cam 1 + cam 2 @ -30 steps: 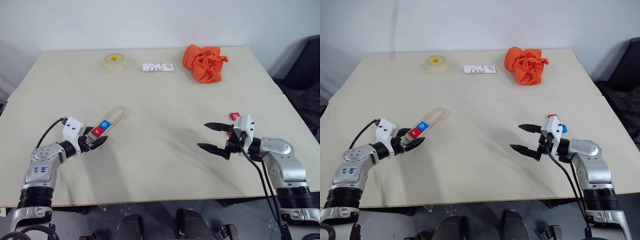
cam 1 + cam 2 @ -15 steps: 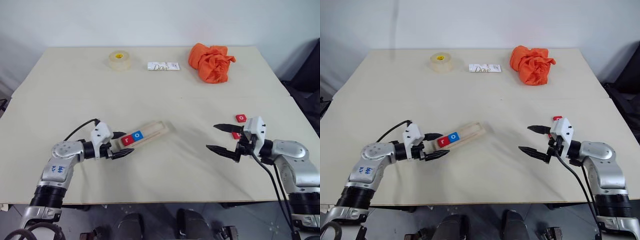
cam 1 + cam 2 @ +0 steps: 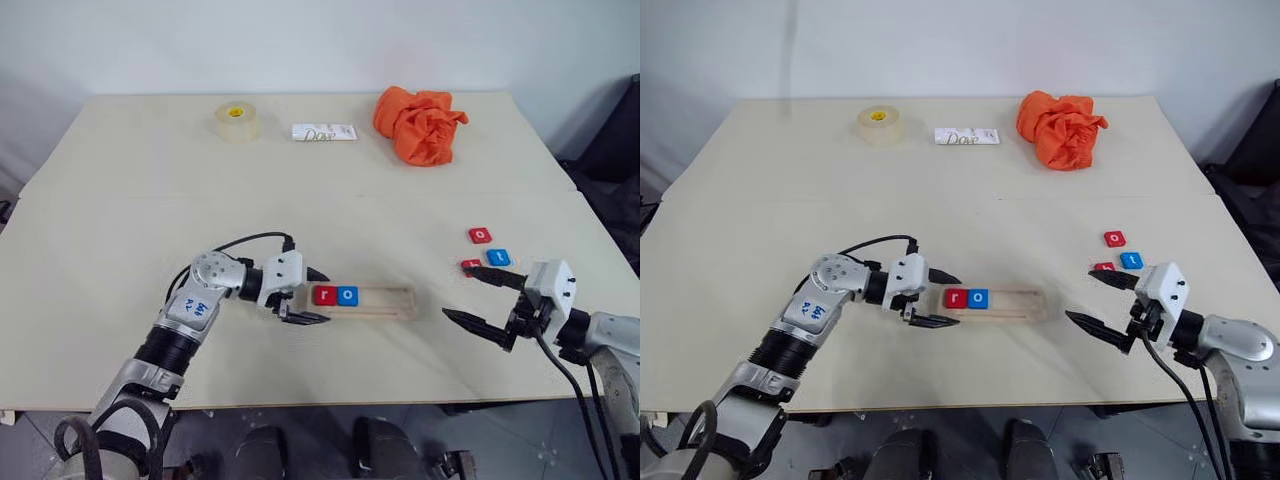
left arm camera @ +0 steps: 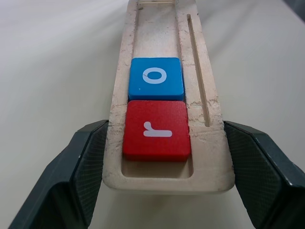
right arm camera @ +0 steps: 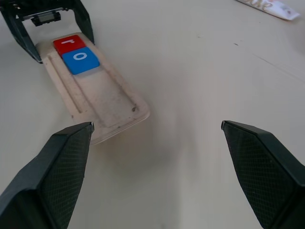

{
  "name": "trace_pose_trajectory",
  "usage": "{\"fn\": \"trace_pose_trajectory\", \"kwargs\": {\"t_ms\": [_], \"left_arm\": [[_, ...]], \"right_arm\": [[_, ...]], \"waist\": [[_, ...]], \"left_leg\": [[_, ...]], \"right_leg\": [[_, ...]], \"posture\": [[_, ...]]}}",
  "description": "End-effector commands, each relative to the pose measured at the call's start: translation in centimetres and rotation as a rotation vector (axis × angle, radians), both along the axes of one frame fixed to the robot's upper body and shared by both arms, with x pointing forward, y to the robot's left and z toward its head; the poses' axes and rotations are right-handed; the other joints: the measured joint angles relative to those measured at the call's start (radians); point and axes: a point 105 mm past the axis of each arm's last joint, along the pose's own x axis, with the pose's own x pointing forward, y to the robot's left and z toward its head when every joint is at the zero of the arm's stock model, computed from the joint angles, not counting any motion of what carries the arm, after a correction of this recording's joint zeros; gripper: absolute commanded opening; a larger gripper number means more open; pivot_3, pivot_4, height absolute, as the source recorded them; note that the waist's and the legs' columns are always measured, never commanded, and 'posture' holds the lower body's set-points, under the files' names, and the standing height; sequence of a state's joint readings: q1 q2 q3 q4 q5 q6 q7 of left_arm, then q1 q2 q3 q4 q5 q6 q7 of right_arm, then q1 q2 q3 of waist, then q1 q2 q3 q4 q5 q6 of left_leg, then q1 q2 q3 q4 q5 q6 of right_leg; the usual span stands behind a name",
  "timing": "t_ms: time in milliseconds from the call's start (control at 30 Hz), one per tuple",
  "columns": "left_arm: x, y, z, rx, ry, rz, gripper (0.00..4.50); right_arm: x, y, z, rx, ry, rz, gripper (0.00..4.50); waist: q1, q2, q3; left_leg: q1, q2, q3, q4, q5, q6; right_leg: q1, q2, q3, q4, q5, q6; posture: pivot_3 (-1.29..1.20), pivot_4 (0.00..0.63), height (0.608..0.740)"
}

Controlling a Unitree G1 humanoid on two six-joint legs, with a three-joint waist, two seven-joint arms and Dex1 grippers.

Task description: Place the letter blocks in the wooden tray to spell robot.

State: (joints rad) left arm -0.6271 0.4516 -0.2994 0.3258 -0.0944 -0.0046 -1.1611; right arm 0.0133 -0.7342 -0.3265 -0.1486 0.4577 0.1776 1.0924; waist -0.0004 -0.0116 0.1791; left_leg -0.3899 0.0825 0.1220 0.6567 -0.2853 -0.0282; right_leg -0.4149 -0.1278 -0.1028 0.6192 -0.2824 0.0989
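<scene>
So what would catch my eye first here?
Probably the wooden tray near the table's front edge, with a red r block and a blue o block in it, its end between the left end effector's fingers. Then the bright orange cloth bunched at the far side.

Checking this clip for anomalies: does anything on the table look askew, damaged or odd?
Nothing stands out. The wooden tray lies flat with the red r and blue o seated side by side; three blocks wait loose beside the right hand.
</scene>
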Motion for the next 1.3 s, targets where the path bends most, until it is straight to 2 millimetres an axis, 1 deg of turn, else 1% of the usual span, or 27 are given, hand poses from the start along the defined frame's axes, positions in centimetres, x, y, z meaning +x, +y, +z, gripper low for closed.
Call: {"fn": "trace_pose_trajectory", "kwargs": {"t_ms": [33,200,267,300,433,567,667,700,800,833,900,967,1067,1167,1267,1300], "left_arm": [[0.5,-0.6,0.4,0.018,-0.059,0.0,3.4],[0.8,-0.9,0.3,0.018,-0.07,0.014,3.4],[0.8,-1.0,0.3,0.021,-0.07,0.013,4.13],[0.7,-1.1,0.3,0.021,-0.068,0.016,4.41],[0.3,-1.3,0.7,0.001,-0.075,0.02,4.46],[-0.3,-0.8,1.8,-0.043,-0.065,0.029,4.46],[-1.0,0.7,4.0,-0.149,-0.107,0.001,4.46],[-1.2,1.1,4.5,-0.175,-0.115,-0.006,4.46],[-1.7,3.6,5.0,-0.244,-0.102,0.003,4.46],[-1.8,4.1,5.1,-0.263,-0.1,0.004,4.46],[-2.1,5.4,5.4,-0.313,-0.099,0.011,4.46],[-2.3,6.9,5.0,-0.331,-0.089,0.046,4.46],[-2.9,8.6,3.7,-0.334,-0.05,0.071,4.46],[-3.4,9.5,2.5,-0.335,-0.014,0.078,4.46],[-3.9,10.0,2.4,-0.38,0.001,0.049,4.46],[-3.8,10.3,2.6,-0.421,0.01,0.052,4.46]], "right_arm": [[-0.5,-0.4,1.7,-0.011,-0.065,-0.026,4.5],[-0.8,-0.4,1.7,-0.006,-0.065,-0.041,4.5],[-0.7,-0.4,1.7,-0.005,-0.064,-0.042,4.5],[-0.6,-0.3,1.7,-0.004,-0.064,-0.042,4.5],[-0.3,-0.2,1.8,-0.002,-0.066,-0.038,4.5],[-0.1,-0.4,2.0,-0.005,-0.068,-0.04,4.5],[0.2,-1.2,2.1,0.023,-0.061,-0.115,4.5],[0.3,-1.4,2.1,0.034,-0.058,-0.138,4.5],[0.6,-2.7,2.0,0.087,-0.064,-0.253,4.5],[0.6,-3.0,1.9,0.095,-0.064,-0.274,4.5],[0.2,-3.8,1.2,0.11,-0.034,-0.328,4.5],[-0.3,-4.6,0.9,0.125,-0.021,-0.385,4.5],[-0.7,-5.5,0.6,0.136,0.006,-0.468,4.5],[-1.0,-5.7,0.3,0.125,0.026,-0.509,4.5],[-1.2,-5.6,0.4,0.134,0.037,-0.525,4.5],[-1.3,-5.6,0.1,0.125,0.063,-0.536,4.5]], "waist": [[0.001,0.0,0.0],[0.002,-0.001,0.0],[0.002,-0.001,0.0],[0.002,-0.001,0.0],[0.002,-0.001,0.0],[0.001,-0.001,0.001],[-0.001,-0.001,0.001],[-0.001,-0.001,0.0],[0.0,-0.001,0.0],[0.0,-0.001,0.0],[0.001,-0.001,0.0],[0.004,-0.001,0.0],[0.001,-0.001,0.0],[-0.001,0.0,0.0],[-0.001,-0.001,0.0],[-0.001,-0.001,0.0]], "left_leg": [[0.0,0.0,0.0,0.0,0.0,0.0],[0.0,0.0,-0.002,0.002,-0.001,0.001],[0.0,0.0,-0.002,0.002,-0.001,0.001],[0.0,0.0,-0.002,0.002,-0.001,0.001],[0.0,0.0,-0.001,0.002,-0.001,0.002],[0.0,0.0,-0.002,0.002,-0.001,0.002],[0.0,0.0,-0.002,0.002,-0.001,0.002],[0.0,0.001,-0.002,0.002,-0.001,0.002],[0.0,0.0,-0.001,0.002,-0.001,0.002],[0.0,0.0,-0.001,0.002,-0.001,0.002],[0.0,0.0,-0.001,0.002,-0.001,0.002],[-0.001,0.0,-0.002,0.003,-0.001,0.002],[0.0,0.0,-0.002,0.003,-0.001,0.002],[0.0,0.0,-0.002,0.002,-0.001,0.002],[0.0,0.001,-0.002,0.002,-0.001,0.002],[0.0,0.001,-0.002,0.002,-0.001,0.002]], "right_leg": [[0.0,0.0,0.0,0.0,0.0,0.0],[0.001,0.0,0.0,0.0,0.0,0.001],[0.001,0.0,0.0,0.0,0.0,0.001],[0.001,0.0,0.0,0.0,0.0,0.001],[0.001,0.0,0.0,0.0,0.0,0.001],[0.001,0.0,0.0,0.0,0.0,0.001],[0.001,0.0,0.0,0.001,0.0,0.001],[0.001,0.0,0.0,0.001,0.0,0.001],[0.001,0.0,0.0,0.001,0.0,0.0],[0.001,0.0,0.0,0.001,0.0,0.0],[0.001,0.0,0.0,0.001,0.0,0.0],[0.001,0.0,0.0,0.0,0.0,0.0],[0.001,-0.001,0.0,0.0,0.0,0.0],[0.001,-0.001,0.0,0.0,0.0,0.0],[0.001,-0.001,0.0,0.001,0.0,0.0],[0.001,0.0,0.0,0.001,0.0,0.0]], "posture": [[0.0,0.15,0.74],[0.0,0.15,0.74],[0.0,0.15,0.74],[0.0,0.15,0.74],[0.0,0.15,0.74],[0.0,0.15,0.74],[0.0,0.15,0.74],[0.0,0.15,0.74],[0.0,0.15,0.74],[0.0,0.15,0.74],[0.0,0.15,0.74],[0.0,0.15,0.74],[0.0,0.15,0.74],[0.0,0.15,0.74],[0.0,0.15,0.74],[0.0,0.15,0.74]]}}
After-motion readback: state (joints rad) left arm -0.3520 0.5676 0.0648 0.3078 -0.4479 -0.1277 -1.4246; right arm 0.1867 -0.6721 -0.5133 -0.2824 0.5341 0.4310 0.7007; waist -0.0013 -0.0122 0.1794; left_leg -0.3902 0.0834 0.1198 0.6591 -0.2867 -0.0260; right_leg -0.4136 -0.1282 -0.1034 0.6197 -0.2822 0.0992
